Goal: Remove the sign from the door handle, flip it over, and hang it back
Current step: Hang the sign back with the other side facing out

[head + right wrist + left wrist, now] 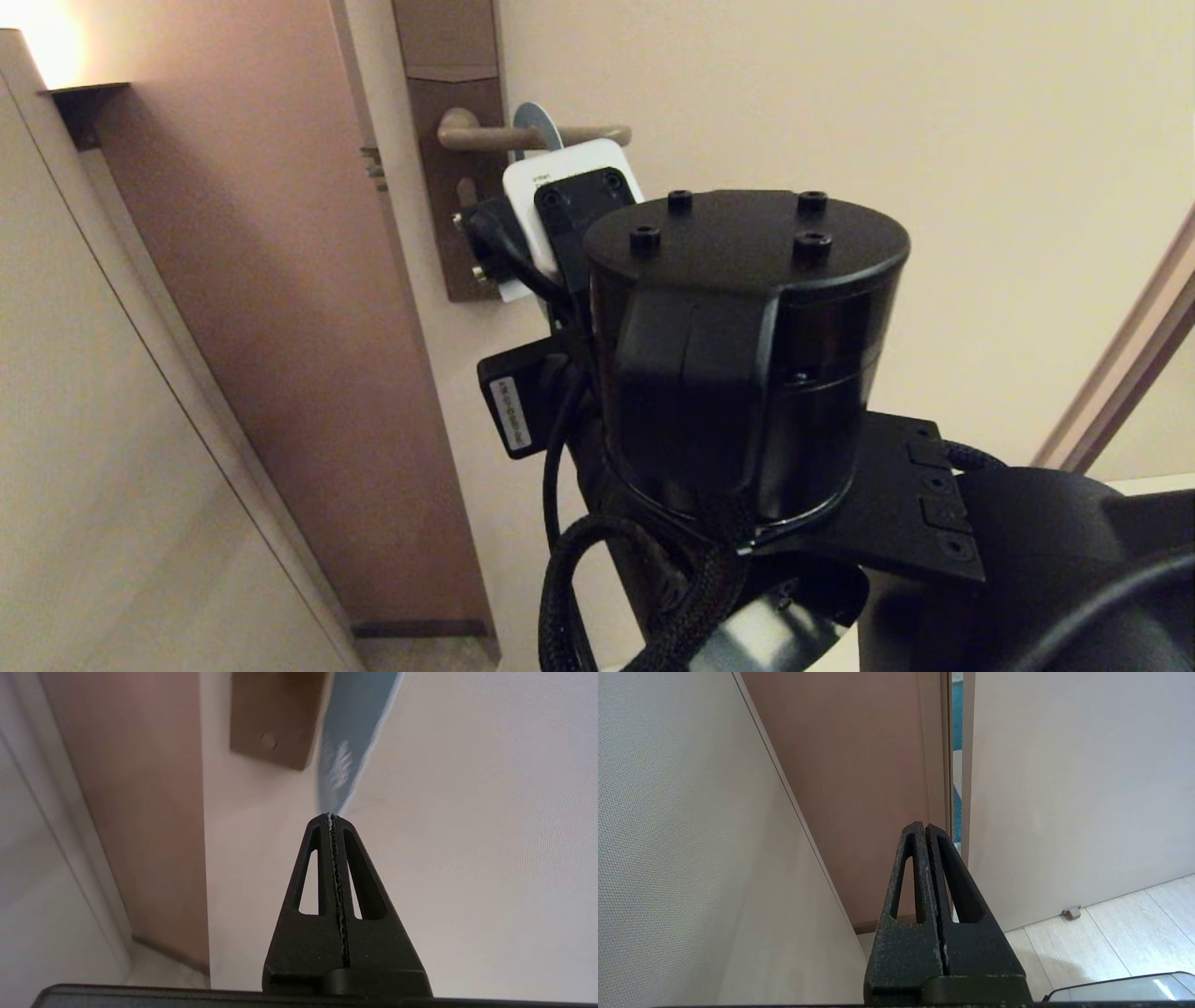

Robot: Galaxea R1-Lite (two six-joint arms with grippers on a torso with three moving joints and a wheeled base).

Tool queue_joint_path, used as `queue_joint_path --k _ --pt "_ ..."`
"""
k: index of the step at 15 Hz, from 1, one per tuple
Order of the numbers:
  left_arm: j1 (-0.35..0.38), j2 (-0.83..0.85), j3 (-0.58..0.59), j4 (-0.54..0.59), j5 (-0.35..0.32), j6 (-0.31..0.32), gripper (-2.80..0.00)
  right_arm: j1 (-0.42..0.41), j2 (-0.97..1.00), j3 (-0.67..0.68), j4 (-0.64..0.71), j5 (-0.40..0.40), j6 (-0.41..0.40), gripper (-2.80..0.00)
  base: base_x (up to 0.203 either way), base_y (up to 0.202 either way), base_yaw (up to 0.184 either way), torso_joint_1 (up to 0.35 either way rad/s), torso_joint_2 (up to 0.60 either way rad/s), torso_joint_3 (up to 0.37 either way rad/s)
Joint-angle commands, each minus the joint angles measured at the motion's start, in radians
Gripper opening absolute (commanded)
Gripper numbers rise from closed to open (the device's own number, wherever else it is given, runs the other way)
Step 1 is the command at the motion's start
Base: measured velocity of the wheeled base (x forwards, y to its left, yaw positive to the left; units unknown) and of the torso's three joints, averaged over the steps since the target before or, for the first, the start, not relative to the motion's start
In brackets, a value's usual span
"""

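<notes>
The white camera housing on the right wrist carries a small grey brand word, too small to read. A white label on a black module bears illegible print. White lettering on the teal sign is blurred.

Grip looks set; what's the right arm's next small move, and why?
Probably slide the teal hanger sign toward the free end of the bronze-grey lever handle: the right gripper looks shut on its tip, its loop hooked over the lever.

Counting now: 1 sign, 1 door handle, 1 lock plate, 1 door, 2 grippers: left gripper, right gripper.
</notes>
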State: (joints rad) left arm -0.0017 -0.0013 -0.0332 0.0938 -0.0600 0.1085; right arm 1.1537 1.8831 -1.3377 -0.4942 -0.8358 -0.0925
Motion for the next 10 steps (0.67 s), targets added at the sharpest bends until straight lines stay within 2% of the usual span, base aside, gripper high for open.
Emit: queue_joint_path --k 1,6,10 --pt "0.0 0.001 0.001 0.0 0.0 0.0 -2.8 -0.014 0.019 -0.017 -0.016 -0.005 -0.004 -2.8 0.0 0.0 0.0 0.0 0.0 0.0" --pt "0.0 0.001 -0.001 0.001 0.0 0.0 -2.8 -0.074 0.082 -0.082 -0.1 -0.004 -0.051 -2.8 0.0 0.0 0.0 0.0 0.0 0.0" --pt "0.0 0.001 0.001 0.001 -0.001 0.0 -2.8 -0.104 0.152 -0.139 -0.168 0.0 -0.059 -2.8 0.0 0.0 0.0 0.0 0.0 0.0"
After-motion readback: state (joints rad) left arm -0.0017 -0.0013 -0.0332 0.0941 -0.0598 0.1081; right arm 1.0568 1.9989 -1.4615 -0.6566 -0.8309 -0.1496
